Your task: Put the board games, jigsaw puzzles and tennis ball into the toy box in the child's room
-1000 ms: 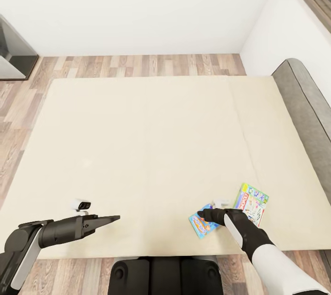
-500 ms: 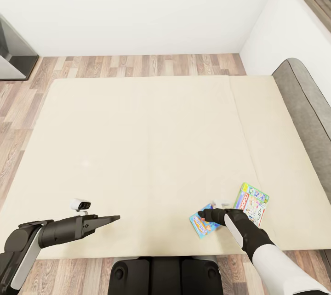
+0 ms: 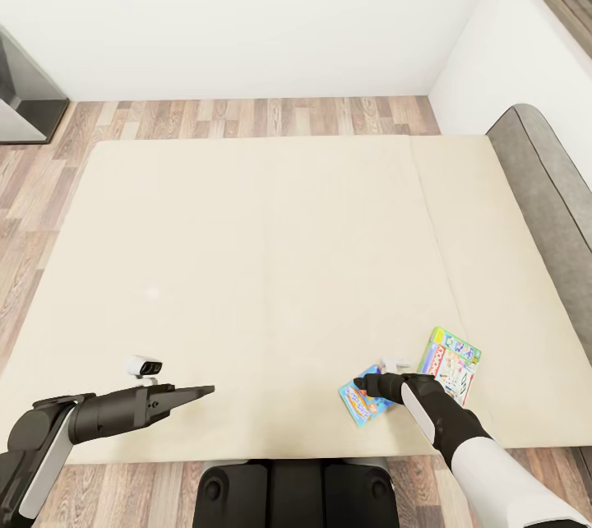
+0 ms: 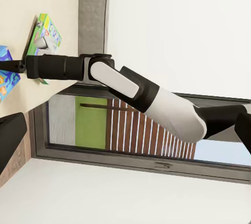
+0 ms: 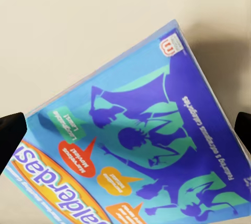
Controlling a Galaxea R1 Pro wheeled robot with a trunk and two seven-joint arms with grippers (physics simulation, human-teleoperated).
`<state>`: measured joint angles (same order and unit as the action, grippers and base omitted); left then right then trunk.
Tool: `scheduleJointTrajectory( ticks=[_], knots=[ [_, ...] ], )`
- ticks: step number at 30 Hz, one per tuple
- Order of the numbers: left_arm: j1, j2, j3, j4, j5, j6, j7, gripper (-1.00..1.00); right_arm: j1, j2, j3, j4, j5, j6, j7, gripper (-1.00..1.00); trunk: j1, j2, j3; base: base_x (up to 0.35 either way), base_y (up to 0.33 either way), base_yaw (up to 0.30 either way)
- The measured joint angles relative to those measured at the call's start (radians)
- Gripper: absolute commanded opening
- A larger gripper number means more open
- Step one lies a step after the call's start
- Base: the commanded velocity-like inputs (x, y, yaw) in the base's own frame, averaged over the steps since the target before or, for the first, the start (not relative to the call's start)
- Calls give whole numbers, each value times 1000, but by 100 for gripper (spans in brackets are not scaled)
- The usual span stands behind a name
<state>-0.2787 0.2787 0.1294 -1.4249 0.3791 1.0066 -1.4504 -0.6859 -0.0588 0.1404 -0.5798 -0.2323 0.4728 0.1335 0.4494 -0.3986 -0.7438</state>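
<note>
While nothing has shifted since half a second ago, the right claw (image 3: 360, 386) hangs spread wide over the blue board game (image 3: 359, 406), which lies flat near the bed's (image 3: 271, 257) front edge. Its fingertips (image 5: 10, 132) straddle the box without touching. The right arm hides part of the green board game (image 3: 453, 357) beside it. The left claw (image 3: 200, 390) hovers apart; it is open and empty.
</note>
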Motion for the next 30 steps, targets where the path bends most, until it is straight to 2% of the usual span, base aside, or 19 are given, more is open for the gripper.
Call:
scheduleJointTrajectory(
  ticks=[30],
  knots=[
    [0,-1,0,0,0,1,0,100,0,1,0,0,0,0,0,100,0,0,2,0,0,0]
  ],
)
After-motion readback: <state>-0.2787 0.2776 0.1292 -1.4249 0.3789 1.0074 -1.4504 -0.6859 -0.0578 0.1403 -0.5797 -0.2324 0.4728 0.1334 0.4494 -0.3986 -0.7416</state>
